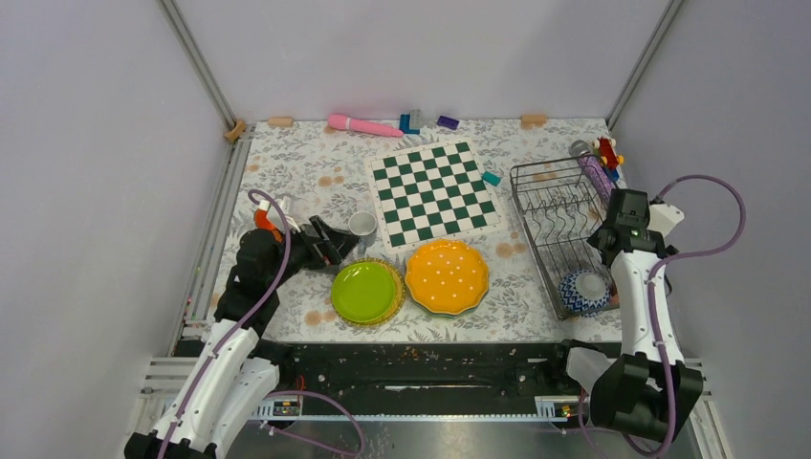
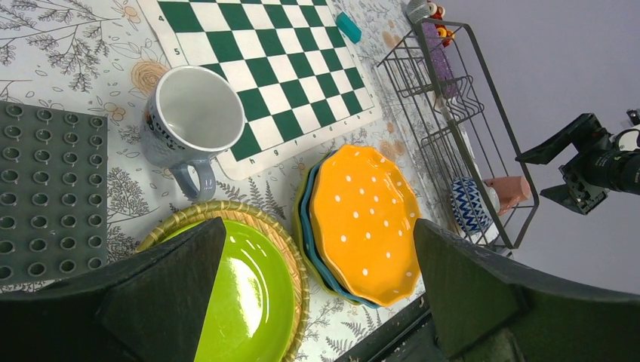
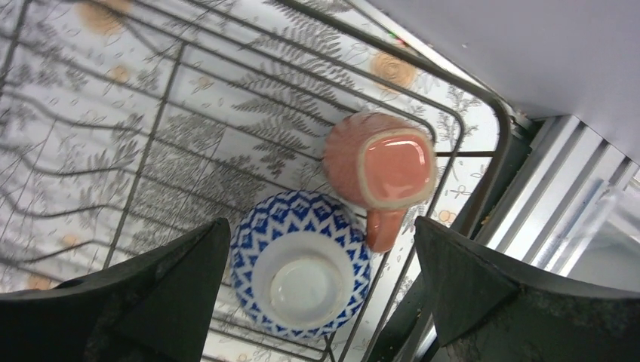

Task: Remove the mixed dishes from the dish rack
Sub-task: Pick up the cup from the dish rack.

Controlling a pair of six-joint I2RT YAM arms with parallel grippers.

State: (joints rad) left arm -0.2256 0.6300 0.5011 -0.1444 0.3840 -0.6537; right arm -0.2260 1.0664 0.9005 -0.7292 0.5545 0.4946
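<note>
right gripper [image 3: 321, 223] wide open, empty, above dish rack [image 3: 501, 139]; blue bowl [image 3: 302, 271] sits tight against pink cup [image 3: 381, 162], so a finger could clip the cup or wire and knock it.

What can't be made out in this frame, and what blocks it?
1. Salmon-pink ceramic cup in the dark wire dish rack: top view, mostly hidden behind the right arm.
2. Stacked plates under the orange white-dotted scalloped plate: left wrist view shows only rims; count unclear.
3. Glossy lime-green plate: left wrist view, partly covered by the left pincer finger, cut off by the bottom edge.
4. Print on the white mug: too small to read.
</note>
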